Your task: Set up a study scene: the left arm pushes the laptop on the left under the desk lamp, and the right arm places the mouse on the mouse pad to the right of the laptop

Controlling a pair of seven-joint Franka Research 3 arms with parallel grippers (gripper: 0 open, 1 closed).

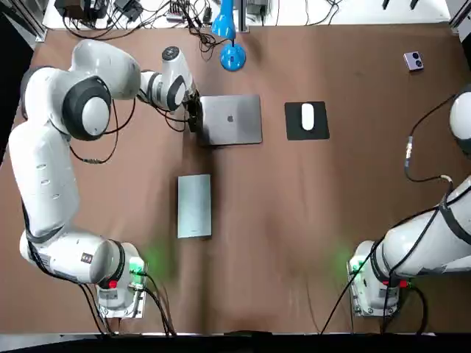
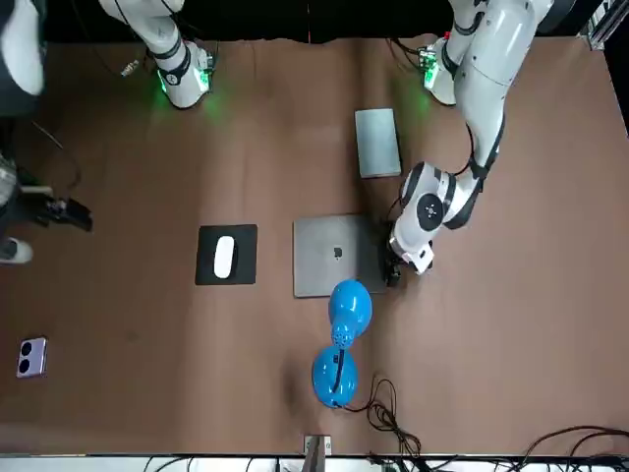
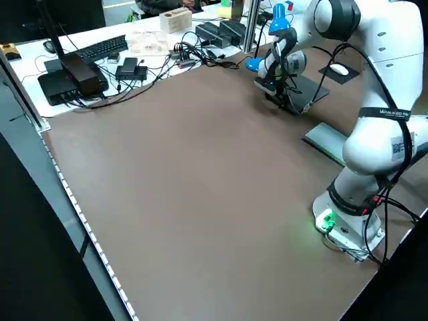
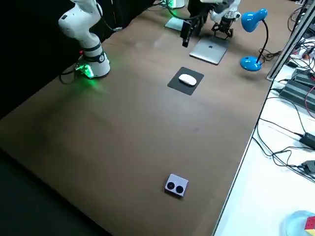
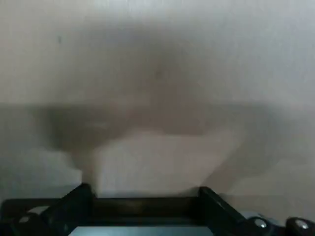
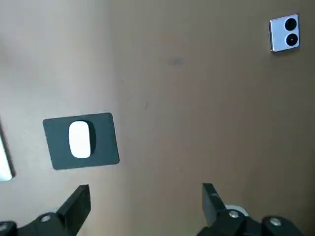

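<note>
A closed silver laptop (image 1: 232, 119) lies just in front of the blue desk lamp (image 1: 232, 56), whose head (image 2: 349, 307) hangs just beyond the laptop's far edge. My left gripper (image 1: 193, 116) is low at the laptop's left edge, its fingers (image 5: 81, 196) open. A white mouse (image 1: 307, 116) rests on the black mouse pad (image 1: 318, 131) to the right of the laptop. My right gripper (image 6: 145, 194) is held high and open over the table's right side with nothing in it; the mouse (image 6: 80, 139) and pad show in its wrist view.
A second flat grey slab (image 1: 194, 206) lies nearer the bases, in front of the laptop. A small purple device (image 1: 413, 61) sits at the far right. Cables and equipment (image 3: 100, 63) crowd the white bench beyond the table's far edge.
</note>
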